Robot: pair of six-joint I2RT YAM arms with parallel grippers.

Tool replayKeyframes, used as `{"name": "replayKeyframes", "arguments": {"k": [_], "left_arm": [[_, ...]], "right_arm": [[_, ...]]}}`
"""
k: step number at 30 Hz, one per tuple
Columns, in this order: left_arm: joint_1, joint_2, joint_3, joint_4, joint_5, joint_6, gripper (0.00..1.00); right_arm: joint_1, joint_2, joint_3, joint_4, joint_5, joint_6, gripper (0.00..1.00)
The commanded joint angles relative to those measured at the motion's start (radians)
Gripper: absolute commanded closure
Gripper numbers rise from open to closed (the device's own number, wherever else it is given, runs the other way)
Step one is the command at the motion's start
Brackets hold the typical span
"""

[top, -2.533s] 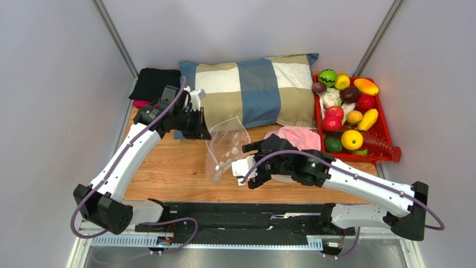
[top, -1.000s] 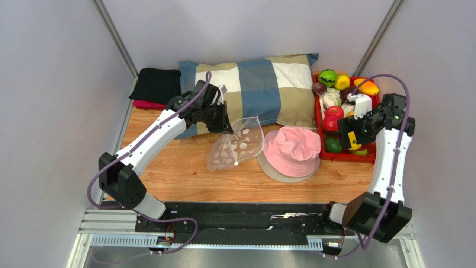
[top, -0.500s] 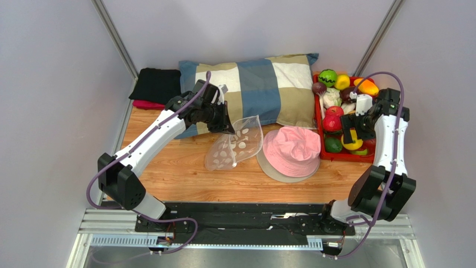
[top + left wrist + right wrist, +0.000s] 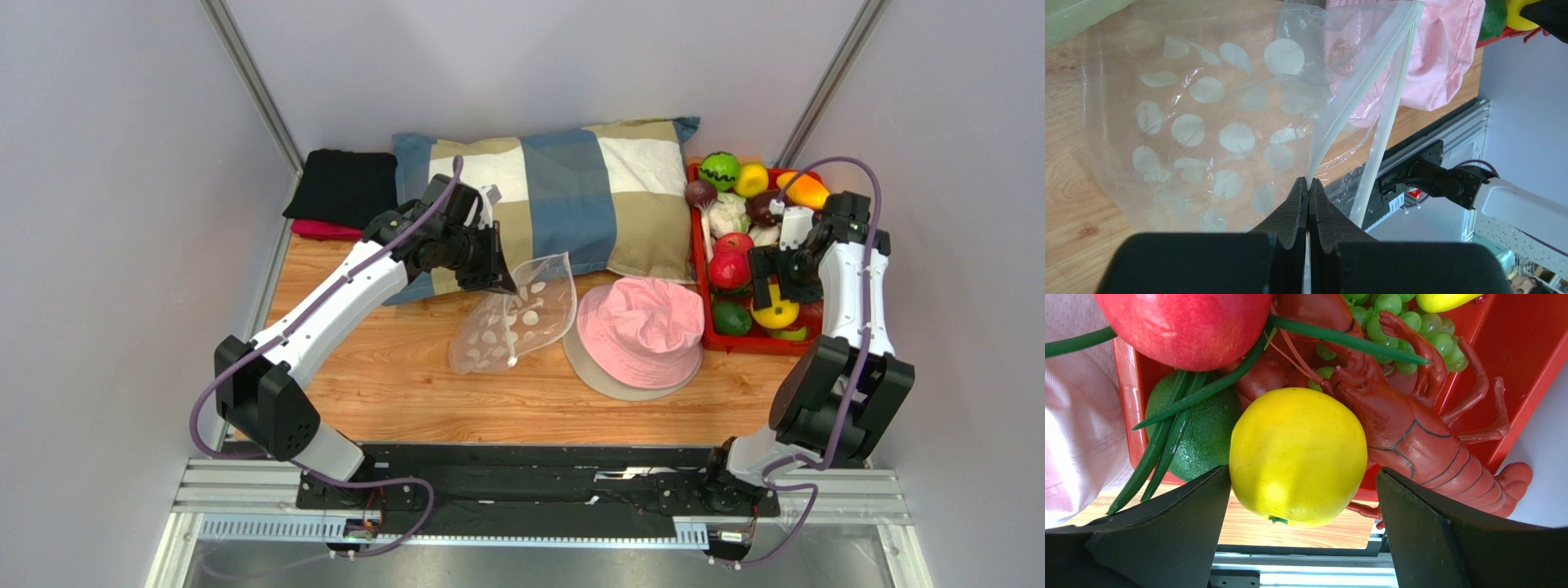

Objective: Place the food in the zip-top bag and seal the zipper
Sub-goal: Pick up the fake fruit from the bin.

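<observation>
My left gripper is shut on the zipper edge of the zip-top bag, near the pillow. In the left wrist view its fingertips pinch one pale strip of the clear dotted bag, whose mouth gapes. My right gripper hangs over the red tray of food. It stands open with a round yellow fruit between its fingers; a gap shows on the right side. A red apple, green fruit and spring onion lie beside it.
A red lobster toy and green grapes lie against the yellow fruit in the tray. A pink hat sits between bag and tray. A checked pillow and black cloth lie at the back.
The right arm has drawn in over the tray's near end and its jaws have widened slightly round the yellow fruit. The left arm and bag have moved a little to the right.
</observation>
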Motion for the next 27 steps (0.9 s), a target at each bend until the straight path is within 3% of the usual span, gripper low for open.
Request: {"name": "replayKeyframes", "arguments": {"k": [1,4,13,22,27], "left_arm": [[-0.001,-0.003,0.022,0.027,0.010,0.013,1.00],[-0.001,0.000,0.025,0.026,0.007,0.016,1.00],[0.002,0.000,0.022,0.018,0.007,0.019,1.00],[0.005,0.003,0.022,0.021,0.010,0.014,1.00],[0.014,0.012,0.022,0.023,0.031,0.013,1.00]], "right_arm": [[-0.002,0.002,-0.002,0.048,0.005,0.028,0.12],[-0.002,-0.003,-0.015,0.048,-0.003,0.027,0.16],[-0.002,-0.061,0.050,-0.020,-0.050,0.038,0.45],[0.000,-0.103,0.182,-0.116,-0.098,0.053,0.51],[0.014,-0.144,0.291,-0.233,-0.257,0.099,0.52]]}}
